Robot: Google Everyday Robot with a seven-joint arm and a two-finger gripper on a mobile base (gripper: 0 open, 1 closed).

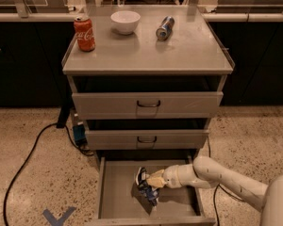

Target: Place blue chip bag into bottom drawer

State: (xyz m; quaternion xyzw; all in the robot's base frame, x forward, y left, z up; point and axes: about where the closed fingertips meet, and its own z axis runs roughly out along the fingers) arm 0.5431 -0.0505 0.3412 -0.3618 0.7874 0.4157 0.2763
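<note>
The blue chip bag (pixel 145 185), crumpled dark blue foil with white patches, is inside the open bottom drawer (pixel 118 194), above the middle of its grey floor. My gripper (pixel 152 180) reaches in from the right on a white arm and is right at the bag, its tan fingers touching the bag's right side. The bag appears to hang just above the drawer floor, leaning a little. The two drawers above are shut.
On the cabinet top stand a red soda can (pixel 84 33), a white bowl (pixel 125 21) and a blue-silver can (pixel 164 28) lying on its side. A black cable (pixel 26 159) runs over the speckled floor at the left. A blue mark (pixel 59 217) is on the floor.
</note>
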